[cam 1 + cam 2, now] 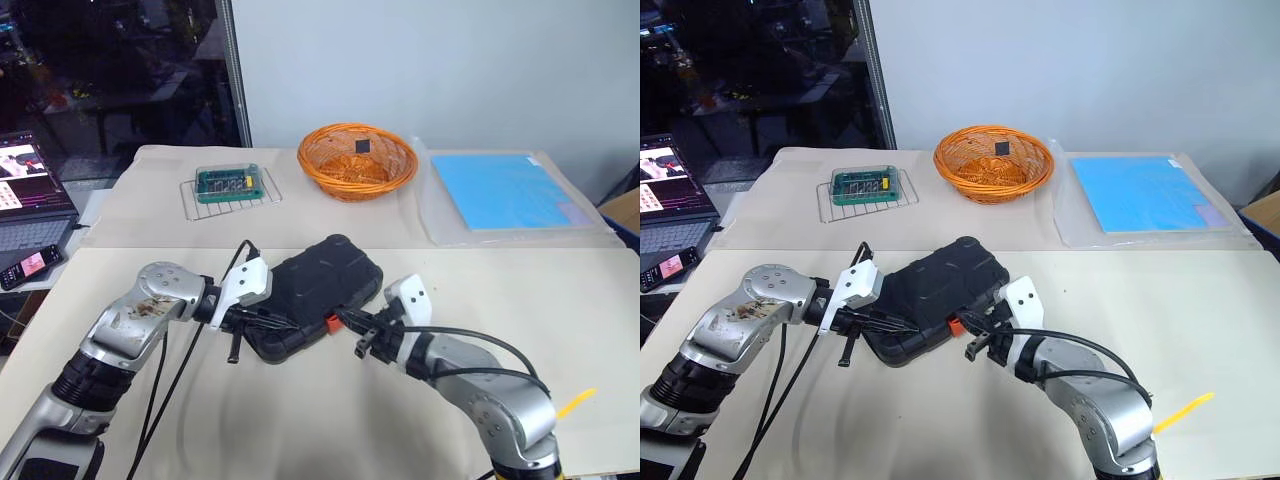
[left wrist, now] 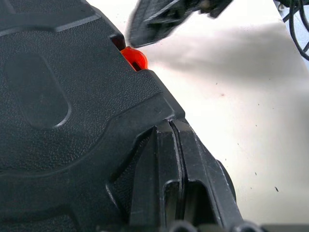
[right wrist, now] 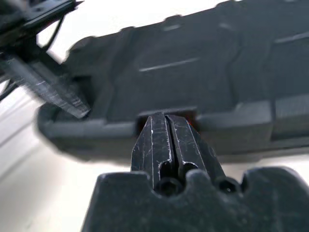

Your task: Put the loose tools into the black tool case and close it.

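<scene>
Left eye view: black ribbed moulded-plastic tool case (image 1: 318, 293) lies shut at table centre, left gripper (image 1: 236, 333) closed at its 8 o'clock corner, right gripper (image 1: 352, 324) closed against the orange latch (image 1: 331, 323) at 5 o'clock; judged rigid, moderately heavy, slick-shelled, best pressed at the latch edge.

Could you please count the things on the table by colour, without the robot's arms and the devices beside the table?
Black: 1, the closed tool case
Orange: 1, the wicker basket
Green: 1, the clear-lidded box
Silver: 1, the wire rack under the box
Blue: 1, the flat sheet
Yellow: 1, the small strip
Total: 6
</scene>
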`<state>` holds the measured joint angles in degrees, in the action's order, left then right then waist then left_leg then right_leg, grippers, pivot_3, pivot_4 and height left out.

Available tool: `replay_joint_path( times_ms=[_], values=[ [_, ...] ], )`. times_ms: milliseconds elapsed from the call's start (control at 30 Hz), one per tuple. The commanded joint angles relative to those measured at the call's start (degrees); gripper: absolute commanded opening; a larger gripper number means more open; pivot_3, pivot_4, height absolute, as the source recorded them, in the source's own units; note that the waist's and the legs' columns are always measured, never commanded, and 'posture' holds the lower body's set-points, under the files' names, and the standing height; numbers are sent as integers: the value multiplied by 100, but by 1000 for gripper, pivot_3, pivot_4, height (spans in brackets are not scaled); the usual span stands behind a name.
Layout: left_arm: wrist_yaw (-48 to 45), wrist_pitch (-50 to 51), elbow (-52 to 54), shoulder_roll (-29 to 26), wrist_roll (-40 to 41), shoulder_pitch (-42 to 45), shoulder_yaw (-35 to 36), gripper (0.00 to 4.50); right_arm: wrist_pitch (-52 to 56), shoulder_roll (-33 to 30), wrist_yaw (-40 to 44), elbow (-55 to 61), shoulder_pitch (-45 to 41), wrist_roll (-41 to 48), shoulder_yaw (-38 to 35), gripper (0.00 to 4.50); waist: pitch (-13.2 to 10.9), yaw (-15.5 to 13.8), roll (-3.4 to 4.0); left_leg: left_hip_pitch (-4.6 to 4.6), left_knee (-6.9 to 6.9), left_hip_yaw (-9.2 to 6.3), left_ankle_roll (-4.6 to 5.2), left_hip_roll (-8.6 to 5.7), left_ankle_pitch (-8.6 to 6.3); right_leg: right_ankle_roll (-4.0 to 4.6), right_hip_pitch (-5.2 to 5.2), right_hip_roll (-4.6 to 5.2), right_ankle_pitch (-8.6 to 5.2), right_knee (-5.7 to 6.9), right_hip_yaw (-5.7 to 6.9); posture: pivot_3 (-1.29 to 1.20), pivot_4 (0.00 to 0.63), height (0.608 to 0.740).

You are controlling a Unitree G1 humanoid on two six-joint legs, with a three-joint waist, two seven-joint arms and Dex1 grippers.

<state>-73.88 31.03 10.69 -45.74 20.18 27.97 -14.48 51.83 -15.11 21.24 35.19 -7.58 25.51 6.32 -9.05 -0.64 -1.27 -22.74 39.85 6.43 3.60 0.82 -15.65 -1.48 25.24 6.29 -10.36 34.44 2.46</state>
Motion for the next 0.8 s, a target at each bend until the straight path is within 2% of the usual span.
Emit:
replay_joint_path(
  times_ms=[33,167,333,500,800],
  values=[
    [165,153,-206,-69,-360,-276,-323,0,-437,-157,86,-352,84,-318,367,11,3,10,-2,2,0,0,12,0,7,0,-2,0,0,-1,0,0,150,740],
    [212,168,-186,-62,-354,-301,-314,0,-689,-296,179,-600,249,-501,689,11,15,15,-2,45,-8,0,-18,3,-10,-1,-12,7,0,-4,0,0,150,740],
    [277,184,-169,-38,-351,-340,-320,0,-1167,-443,219,-1053,272,-1026,1188,11,90,20,14,50,-21,0,-25,8,-14,-1,-12,9,0,-24,2,0,150,740],
    [367,229,-165,64,-378,-332,-340,0,-2019,-702,398,-1704,183,-1870,1821,11,131,71,5,79,-31,2,-31,15,-17,-2,-31,17,-1,-31,2,0,150,740],
    [490,210,-211,200,-438,-349,-321,0,-2669,-993,714,-2209,263,-2622,2212,11,178,83,21,108,-47,1,-39,24,-22,-8,-53,39,-6,-49,-8,0,150,740]
  ],
)
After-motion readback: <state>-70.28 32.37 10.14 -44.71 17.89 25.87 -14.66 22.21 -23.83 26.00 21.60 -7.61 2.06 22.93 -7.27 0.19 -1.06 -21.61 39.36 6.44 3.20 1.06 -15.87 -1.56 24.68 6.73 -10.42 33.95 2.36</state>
